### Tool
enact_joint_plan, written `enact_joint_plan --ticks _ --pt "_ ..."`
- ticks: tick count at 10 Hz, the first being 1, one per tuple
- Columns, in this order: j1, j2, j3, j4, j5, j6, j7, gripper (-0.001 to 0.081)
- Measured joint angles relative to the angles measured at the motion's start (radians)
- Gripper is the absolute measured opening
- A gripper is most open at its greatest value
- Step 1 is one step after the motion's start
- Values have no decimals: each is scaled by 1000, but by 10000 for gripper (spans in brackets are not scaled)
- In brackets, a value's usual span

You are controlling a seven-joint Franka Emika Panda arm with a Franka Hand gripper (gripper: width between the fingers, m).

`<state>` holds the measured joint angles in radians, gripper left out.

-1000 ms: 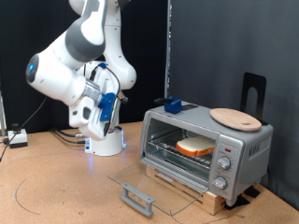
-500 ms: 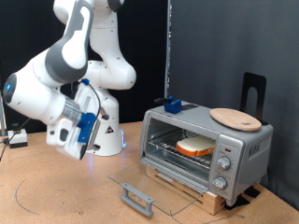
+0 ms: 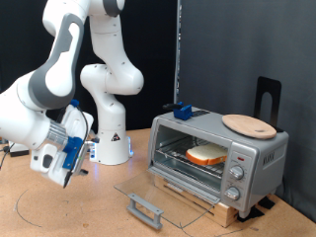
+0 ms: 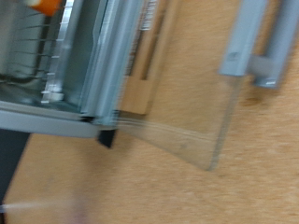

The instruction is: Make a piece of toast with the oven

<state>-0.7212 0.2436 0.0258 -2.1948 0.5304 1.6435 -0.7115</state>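
Observation:
The silver oven (image 3: pixel 247 156) stands on a wooden base at the exterior view's right. Its glass door (image 3: pixel 148 196) is dropped open and lies flat with the grey handle (image 3: pixel 144 208) in front. The piece of toast (image 3: pixel 207 154) lies on the wire rack inside. My gripper (image 3: pixel 59 166) hangs low at the exterior view's left, well away from the oven, and nothing shows between its fingers. The blurred wrist view shows the oven's open front (image 4: pixel 70 65), the glass door (image 4: pixel 182 103) and the handle (image 4: pixel 257 42), but no fingers.
A round wooden plate (image 3: pixel 249 124) and a small blue object (image 3: pixel 183 111) lie on the oven's top. A black stand (image 3: pixel 269 97) rises behind the oven. The robot base (image 3: pixel 111 138) stands on the brown table (image 3: pixel 59 212), with cables at the far left.
The arm has swung away from the oven, down and towards the exterior view's left. The oven door, toast and plate have not moved.

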Motion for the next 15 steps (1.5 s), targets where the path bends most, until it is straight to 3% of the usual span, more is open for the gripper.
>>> enact_joint_plan --ticks 1,4,7,10,15 --pt "0 1 0 -4 2 28 -14 809" --pt "2 38 1 13 -2 -57 46 809" --pt "28 141 13 14 -2 -12 146 809" --pt "70 189 33 -36 10 120 160 809" --pt "63 213 38 -34 7 96 114 809"
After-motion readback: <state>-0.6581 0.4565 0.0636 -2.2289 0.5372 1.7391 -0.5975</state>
